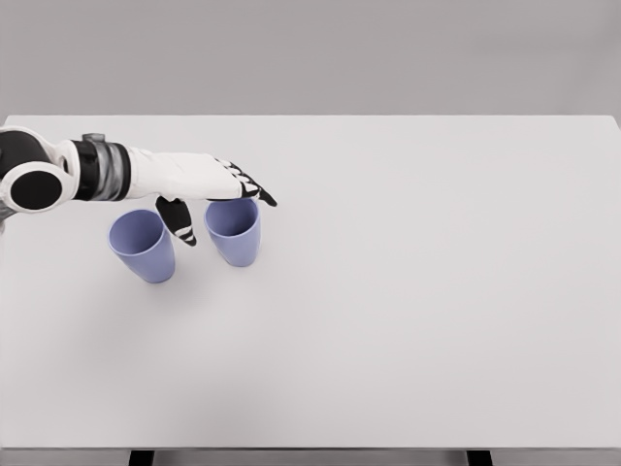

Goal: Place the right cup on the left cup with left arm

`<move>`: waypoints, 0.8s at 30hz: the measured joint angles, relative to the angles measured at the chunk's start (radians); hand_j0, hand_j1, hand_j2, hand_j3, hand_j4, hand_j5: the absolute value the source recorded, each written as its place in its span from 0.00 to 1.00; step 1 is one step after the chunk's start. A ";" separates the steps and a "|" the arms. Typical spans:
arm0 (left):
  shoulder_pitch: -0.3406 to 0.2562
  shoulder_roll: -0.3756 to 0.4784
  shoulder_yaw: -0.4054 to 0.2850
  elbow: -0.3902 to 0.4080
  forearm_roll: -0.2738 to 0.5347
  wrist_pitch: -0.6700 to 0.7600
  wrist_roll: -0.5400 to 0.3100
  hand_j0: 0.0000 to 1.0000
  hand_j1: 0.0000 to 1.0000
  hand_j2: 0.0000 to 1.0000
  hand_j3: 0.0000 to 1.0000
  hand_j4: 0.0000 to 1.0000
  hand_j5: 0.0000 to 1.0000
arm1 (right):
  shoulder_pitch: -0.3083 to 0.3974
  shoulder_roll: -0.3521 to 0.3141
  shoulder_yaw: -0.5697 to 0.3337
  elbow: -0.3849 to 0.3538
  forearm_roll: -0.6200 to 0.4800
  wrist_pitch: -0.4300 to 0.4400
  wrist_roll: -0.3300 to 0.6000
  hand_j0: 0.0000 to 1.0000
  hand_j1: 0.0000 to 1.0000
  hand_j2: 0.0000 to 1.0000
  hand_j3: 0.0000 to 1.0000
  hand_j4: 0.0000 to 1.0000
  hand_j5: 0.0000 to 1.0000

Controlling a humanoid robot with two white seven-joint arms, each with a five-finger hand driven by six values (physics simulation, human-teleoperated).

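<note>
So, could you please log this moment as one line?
left hand: open, over right cup rim, no grasp | left cup: upright, apart | table

Left cup stands beside right cup on table.

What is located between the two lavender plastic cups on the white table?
In the head view, the left hand hovers open; its black-tipped thumb hangs in the gap between the left lavender cup and the right lavender cup, above bare table.
</note>
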 measured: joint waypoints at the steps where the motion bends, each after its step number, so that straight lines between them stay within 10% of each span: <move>1: 0.000 -0.002 0.000 0.000 -0.005 0.000 0.000 0.99 0.99 0.99 0.99 0.99 0.99 | 0.000 0.000 0.000 0.000 0.000 0.000 0.000 1.00 1.00 1.00 1.00 1.00 1.00; 24: 0.020 -0.042 0.000 0.015 -0.040 0.004 0.000 0.99 0.99 0.99 0.99 0.99 0.99 | 0.000 0.000 0.000 0.000 0.000 0.000 0.000 1.00 1.00 1.00 1.00 1.00 1.00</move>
